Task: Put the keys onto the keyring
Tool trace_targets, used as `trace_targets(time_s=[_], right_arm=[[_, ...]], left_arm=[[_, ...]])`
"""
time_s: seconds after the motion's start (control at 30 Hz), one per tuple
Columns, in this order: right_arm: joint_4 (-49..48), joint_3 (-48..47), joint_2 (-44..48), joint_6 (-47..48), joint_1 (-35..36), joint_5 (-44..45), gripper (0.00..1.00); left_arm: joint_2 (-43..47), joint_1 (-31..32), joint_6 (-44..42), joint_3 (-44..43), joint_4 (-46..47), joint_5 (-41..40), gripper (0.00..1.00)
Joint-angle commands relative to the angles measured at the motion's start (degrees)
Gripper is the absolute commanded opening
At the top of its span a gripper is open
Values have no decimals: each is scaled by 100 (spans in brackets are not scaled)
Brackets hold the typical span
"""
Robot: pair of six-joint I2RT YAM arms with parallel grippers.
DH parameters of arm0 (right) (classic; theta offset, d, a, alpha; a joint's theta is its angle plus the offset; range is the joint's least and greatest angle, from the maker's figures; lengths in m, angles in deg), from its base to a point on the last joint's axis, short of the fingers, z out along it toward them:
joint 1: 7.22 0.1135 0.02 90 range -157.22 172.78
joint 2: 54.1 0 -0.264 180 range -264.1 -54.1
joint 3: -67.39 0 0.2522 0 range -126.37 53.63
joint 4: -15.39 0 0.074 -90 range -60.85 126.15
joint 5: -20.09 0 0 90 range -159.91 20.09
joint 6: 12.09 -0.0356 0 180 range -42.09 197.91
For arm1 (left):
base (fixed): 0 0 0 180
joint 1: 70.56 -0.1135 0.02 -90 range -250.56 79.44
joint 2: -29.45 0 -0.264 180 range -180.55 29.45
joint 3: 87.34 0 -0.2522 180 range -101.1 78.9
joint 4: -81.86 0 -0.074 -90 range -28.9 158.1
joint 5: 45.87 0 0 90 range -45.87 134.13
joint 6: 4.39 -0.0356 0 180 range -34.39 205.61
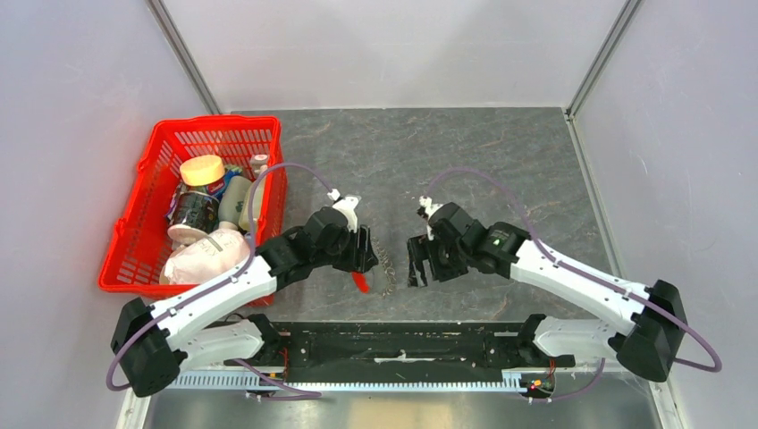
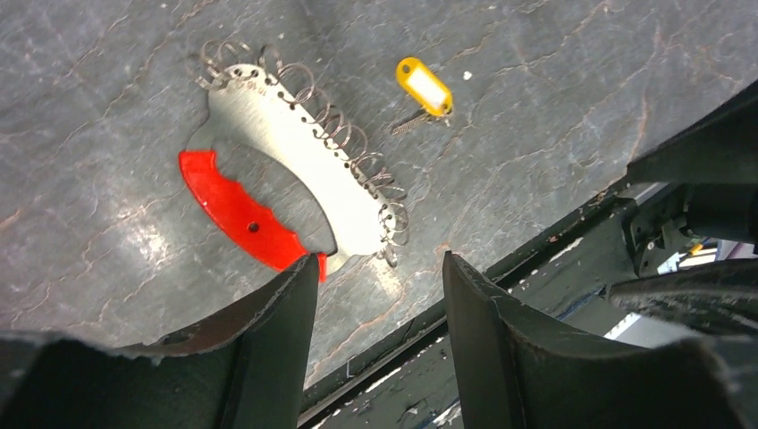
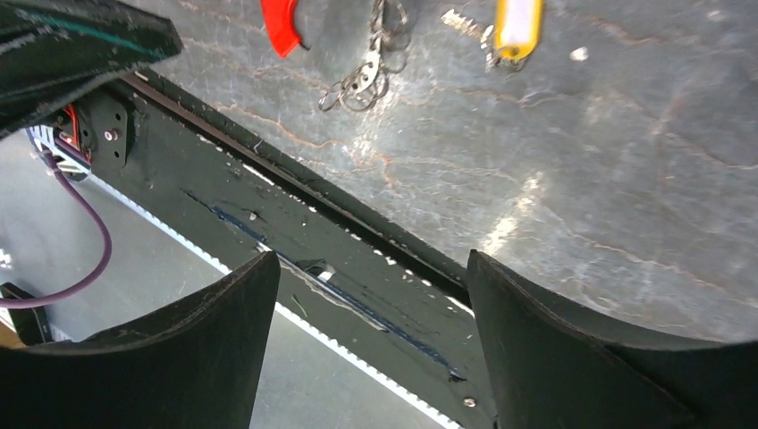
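The keyring (image 2: 286,143) lies flat on the grey table: a silvery metal piece with a row of wire rings along one edge and a red plastic tag (image 2: 237,210). It also shows in the top view (image 1: 384,266) and in the right wrist view (image 3: 365,76). A tiny key (image 2: 409,121) lies beside it, joined to a yellow tag (image 2: 424,85); both show in the right wrist view, key (image 3: 460,22) and tag (image 3: 518,25). My left gripper (image 2: 380,264) is open and empty, just above the red tag's end. My right gripper (image 3: 371,259) is open and empty, over the table, right of the keyring.
A red basket (image 1: 219,125) with jars, a bottle and a bag stands at the left of the table. A black rail (image 1: 402,344) runs along the near edge between the arm bases. Grey walls close in the table's sides and back.
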Motion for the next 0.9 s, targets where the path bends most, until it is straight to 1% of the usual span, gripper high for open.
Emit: trace_targets(time_s=[0.0,0.17,0.4,0.57,0.8,0.87], right_arm=[[-647,170,-145,-728,496,458,83],[-880,117,-535,-1250,1139,984,80],[-1201,106,-988,-2176,1635,1467,68],[-1353,17,-1293,-2625,2010,1940,61],[-1370,-445,-2316,-3148,2382,2170,50],[-1446,-479,-2512,-3336,2454,2332,46]], left_arm=[[360,31,370,191,-117,-320,60],[697,31,419,329,-318,-550,58],[1141,31,449,402,-527,-788,55],[1493,31,453,543,-579,-945,55],[1774,31,389,662,-658,-1091,56],[1865,31,374,689,-660,-1069,56]])
